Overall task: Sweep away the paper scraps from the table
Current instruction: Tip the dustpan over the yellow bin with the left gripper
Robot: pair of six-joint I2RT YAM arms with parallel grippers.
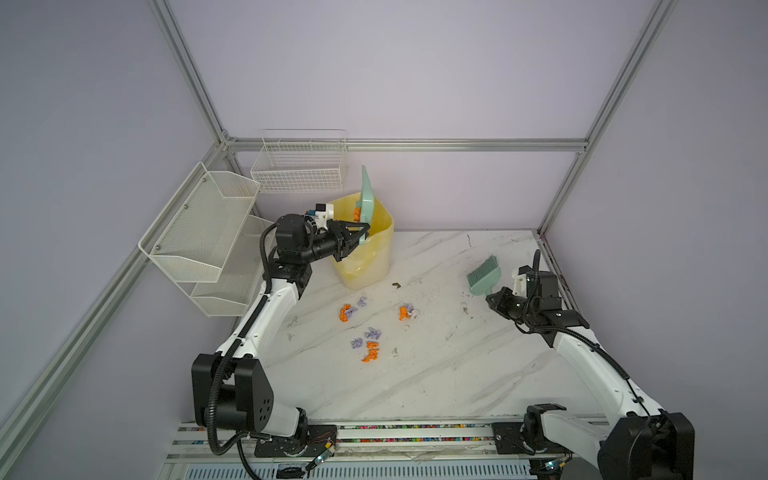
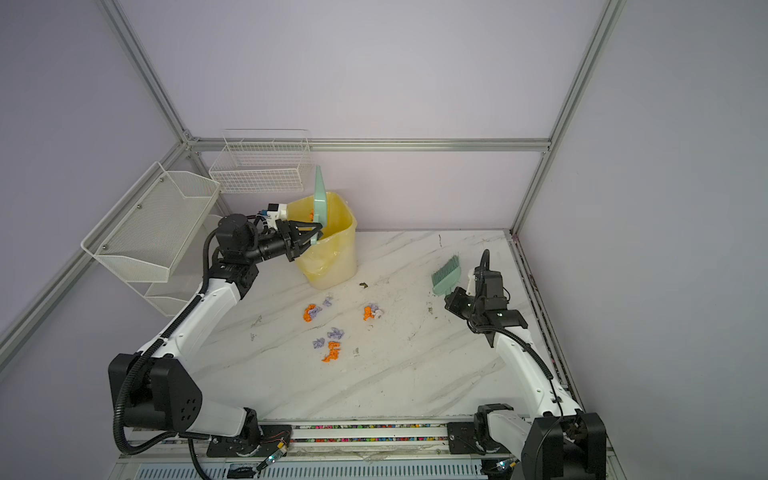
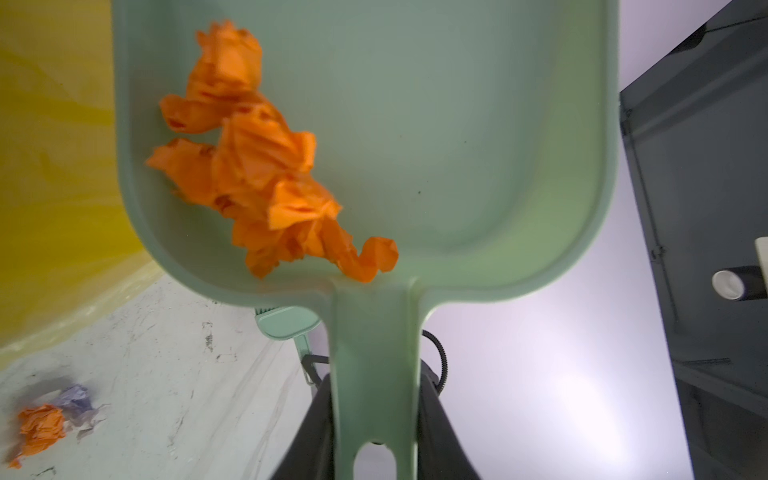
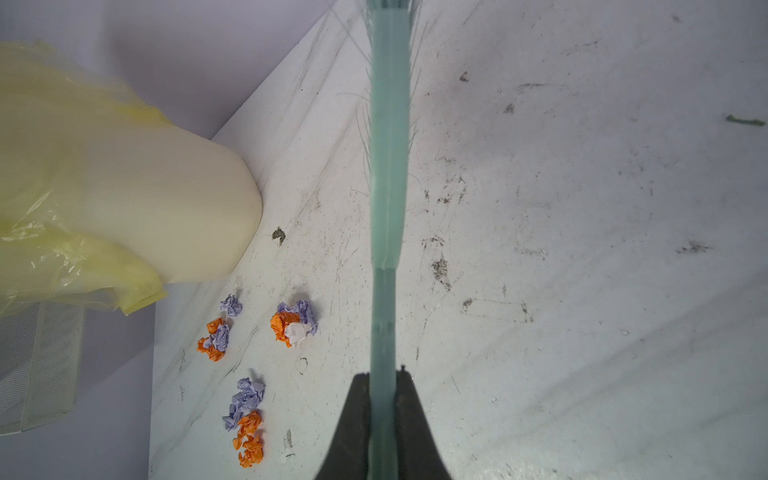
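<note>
Orange and lilac paper scraps lie mid-table in three loose groups [image 1: 347, 312] [image 1: 407, 312] [image 1: 370, 345], also seen in the right wrist view [image 4: 293, 322]. My left gripper [image 1: 360, 235] [image 3: 374, 399] is shut on the handle of the green dustpan [image 1: 366, 195], which is tipped on edge over the yellow-lined bin [image 1: 370, 262]. A clump of orange scraps [image 3: 266, 174] clings inside the pan [image 3: 457, 145]. At the right of the table [image 1: 457, 374], my right gripper [image 1: 491, 297] [image 4: 384, 382] is shut on the green brush's [image 1: 484, 274] handle, with the bristles up off the surface.
Two white mesh shelves [image 1: 199, 232] and a wire basket [image 1: 299, 162] hang on the left and back walls beside the bin. A small dark speck [image 1: 395, 285] lies in front of the bin. Aluminium rails edge the table's right side [image 1: 557, 274].
</note>
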